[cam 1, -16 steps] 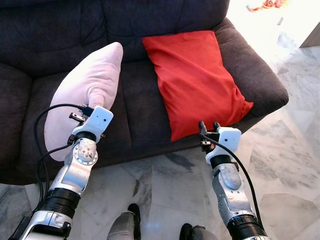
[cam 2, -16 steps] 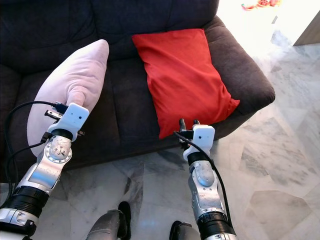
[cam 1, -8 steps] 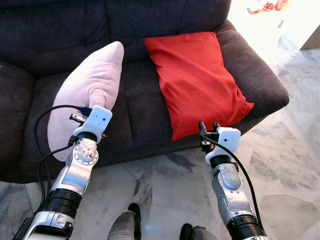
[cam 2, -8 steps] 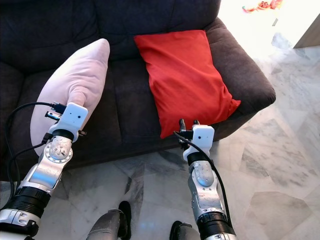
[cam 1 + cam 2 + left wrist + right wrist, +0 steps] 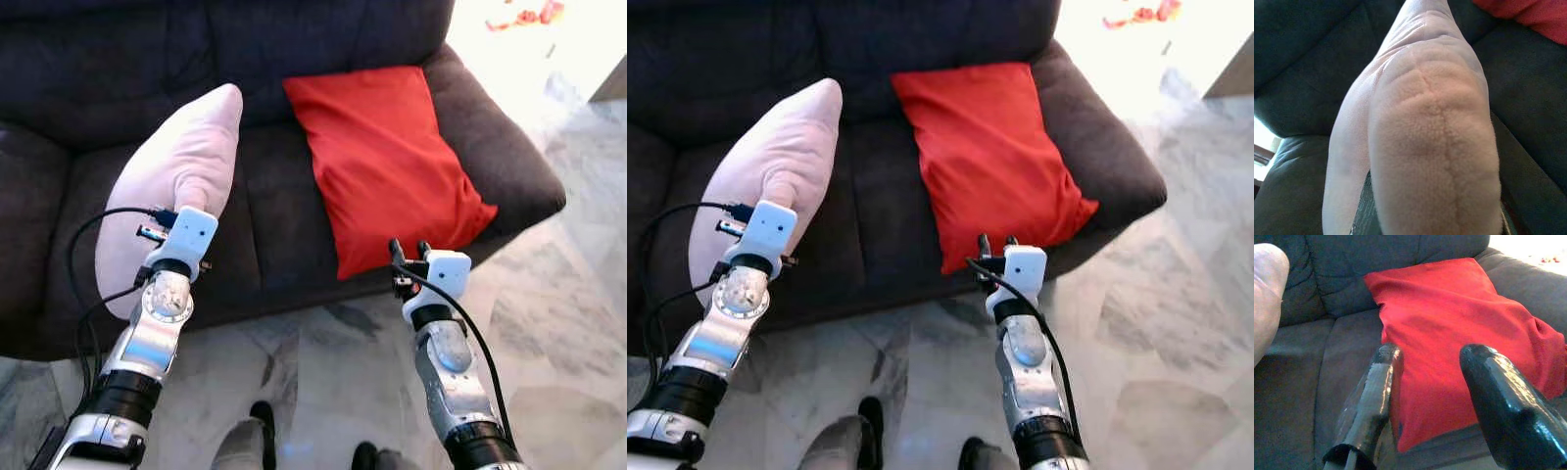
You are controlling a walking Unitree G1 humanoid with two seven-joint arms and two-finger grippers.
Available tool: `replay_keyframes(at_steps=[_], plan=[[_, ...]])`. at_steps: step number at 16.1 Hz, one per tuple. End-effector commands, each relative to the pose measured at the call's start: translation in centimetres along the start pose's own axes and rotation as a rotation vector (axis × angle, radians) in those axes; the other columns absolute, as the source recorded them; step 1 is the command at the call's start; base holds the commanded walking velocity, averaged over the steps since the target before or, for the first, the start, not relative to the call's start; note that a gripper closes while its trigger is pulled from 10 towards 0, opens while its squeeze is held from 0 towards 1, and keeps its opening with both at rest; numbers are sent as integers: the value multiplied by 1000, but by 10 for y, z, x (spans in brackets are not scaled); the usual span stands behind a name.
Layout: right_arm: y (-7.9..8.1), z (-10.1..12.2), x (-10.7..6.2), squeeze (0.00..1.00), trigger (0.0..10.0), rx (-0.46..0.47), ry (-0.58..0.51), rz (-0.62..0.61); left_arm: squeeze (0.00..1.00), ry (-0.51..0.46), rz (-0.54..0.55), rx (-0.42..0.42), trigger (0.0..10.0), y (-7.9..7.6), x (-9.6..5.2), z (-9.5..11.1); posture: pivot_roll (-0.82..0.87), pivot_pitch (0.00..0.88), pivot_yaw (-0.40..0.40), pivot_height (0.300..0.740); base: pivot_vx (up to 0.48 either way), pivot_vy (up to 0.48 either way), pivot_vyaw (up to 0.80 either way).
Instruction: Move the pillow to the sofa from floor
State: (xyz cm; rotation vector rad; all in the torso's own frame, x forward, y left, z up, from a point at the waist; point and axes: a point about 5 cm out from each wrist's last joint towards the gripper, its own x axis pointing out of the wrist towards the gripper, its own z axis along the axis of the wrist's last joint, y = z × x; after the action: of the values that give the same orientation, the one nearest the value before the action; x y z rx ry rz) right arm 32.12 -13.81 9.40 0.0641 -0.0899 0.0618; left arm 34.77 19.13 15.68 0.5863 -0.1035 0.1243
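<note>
- From the left eye view we count two pillows on one dark grey fabric sofa [image 5: 294, 215]: a pale pink fleecy pillow [image 5: 181, 171] standing on its edge over the left part of the seat, and a flat red cloth pillow [image 5: 387, 162] lying on the right part, its lower corner hanging past the seat's front edge. We see two silver arms. The left gripper [image 5: 168, 220] is buried in the pink pillow's lower end, clenched on it. The right gripper [image 5: 409, 250] hangs just before the red pillow's lower corner, fingers parted, grasping nothing. Grey marble floor [image 5: 323, 362] runs below.
- The right eye view gives the same count and layout. Against the picture from one second ago, both pillows and both arms keep nearly the same places; the scene is now slightly blurred.
- In the left wrist view, the pink pillow bulges close to the camera, the sofa lies behind it and a red corner shows at the edge.
- In the right wrist view, two black fingers [image 5: 1369, 401] stand apart before the red pillow.
</note>
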Motion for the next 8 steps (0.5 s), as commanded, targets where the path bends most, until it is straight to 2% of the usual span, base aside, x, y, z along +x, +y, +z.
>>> replay_keyframes(at_steps=[1, 3, 4, 5, 8], plan=[[-1, -5, -3, 0, 10000, -1, 21, -1, 0, -25, 19, -17, 10000, 6, -1, 3, 138, 207, -9, 740, 304, 0, 0], [2, -4, -3, 0, 10000, -60, 16, 22, 0, -19, 24, -26, 10000, 6, -1, 3, 137, 208, -10, 740, 332, 0, 541], [2, -4, -3, 0, 10000, -41, 11, 17, 0, -19, 23, -27, 10000, 6, 0, 3, 138, 208, -10, 740, 337, 0, 538], [-1, -6, -3, 0, 10000, 1, 28, -10, 0, -19, 24, -27, 10000, 7, 0, 3, 138, 207, -11, 740, 334, 0, 0], [-2, -5, -4, 0, 10000, -5, 21, -6, 0, -17, 28, -25, 10000, 8, 0, 2, 137, 205, -12, 740, 336, 0, 0]])
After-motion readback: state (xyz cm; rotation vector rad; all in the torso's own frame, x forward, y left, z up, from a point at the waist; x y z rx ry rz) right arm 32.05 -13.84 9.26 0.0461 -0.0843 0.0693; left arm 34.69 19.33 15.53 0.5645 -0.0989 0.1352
